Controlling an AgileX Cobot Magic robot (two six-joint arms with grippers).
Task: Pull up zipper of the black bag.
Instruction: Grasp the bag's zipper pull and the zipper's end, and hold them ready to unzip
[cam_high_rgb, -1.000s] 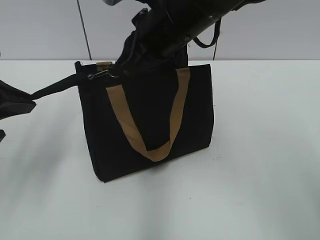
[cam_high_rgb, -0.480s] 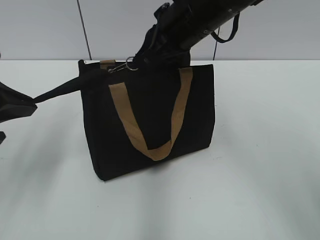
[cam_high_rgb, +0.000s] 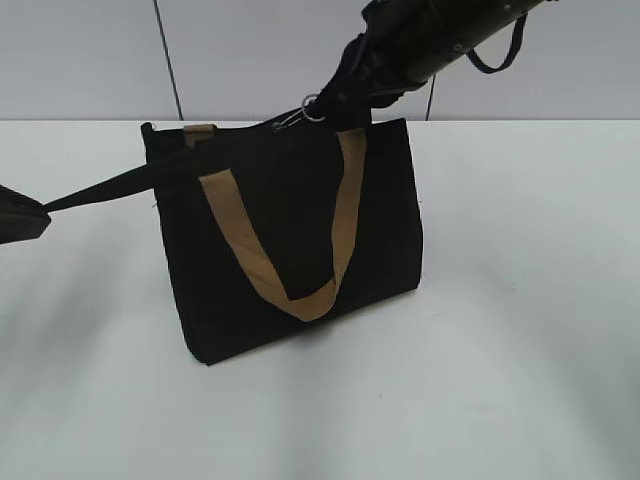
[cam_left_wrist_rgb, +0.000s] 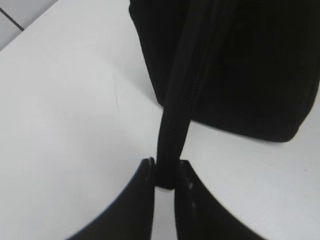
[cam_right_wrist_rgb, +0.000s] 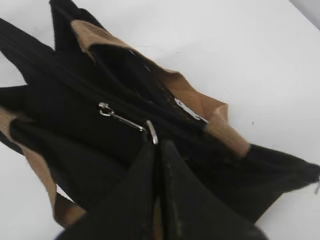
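The left fingers (cam_left_wrist_rgb: 164, 175) pinch a black tail strap (cam_high_rgb: 100, 187) that runs taut rightward to the black bag (cam_high_rgb: 290, 240), upright on the white surface (cam_high_rgb: 520, 300). Just beyond the right fingers (cam_right_wrist_rgb: 156, 150), closed on its ring, lies the zipper (cam_right_wrist_rgb: 125, 120) pull, atop the bag.

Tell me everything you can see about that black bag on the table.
The black bag is a boxy fabric tote standing upright on the white table. A tan strap handle hangs down its front. The right gripper pinches the silvery zipper pull along its top edge, while the left gripper holds a black strip stretched taut from one end.
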